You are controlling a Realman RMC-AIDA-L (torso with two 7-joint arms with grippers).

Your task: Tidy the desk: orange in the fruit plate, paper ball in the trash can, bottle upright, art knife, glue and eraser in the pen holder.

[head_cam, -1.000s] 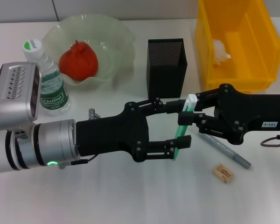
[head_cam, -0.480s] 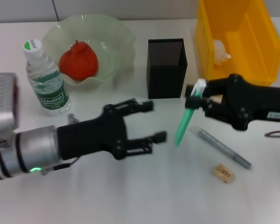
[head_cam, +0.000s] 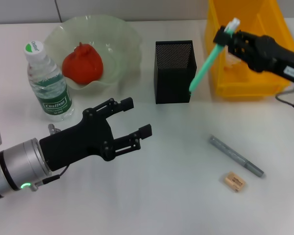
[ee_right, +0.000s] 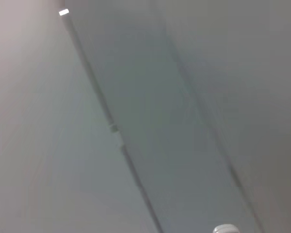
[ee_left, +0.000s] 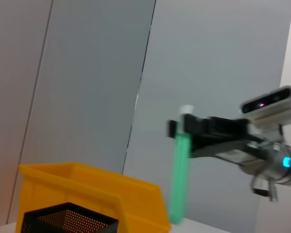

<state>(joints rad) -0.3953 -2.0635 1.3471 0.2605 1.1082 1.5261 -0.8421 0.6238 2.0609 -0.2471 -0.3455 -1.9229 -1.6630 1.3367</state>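
Observation:
My right gripper is shut on the top of the green glue, just under its white cap. The stick hangs tilted, with its lower end beside the right front corner of the black mesh pen holder. The left wrist view shows the same glue held in the air by the right gripper above the pen holder. My left gripper is open and empty over the table, front left. The grey art knife and the tan eraser lie front right. The orange sits in the fruit plate. The bottle stands upright. The paper ball is partly hidden.
The yellow trash can stands at the back right, with my right arm crossing over it. A cable loops off the right arm at the table's right edge.
The left gripper let go of the glue and drew back to the left. The right gripper carried the glue up and back to beside the pen holder.

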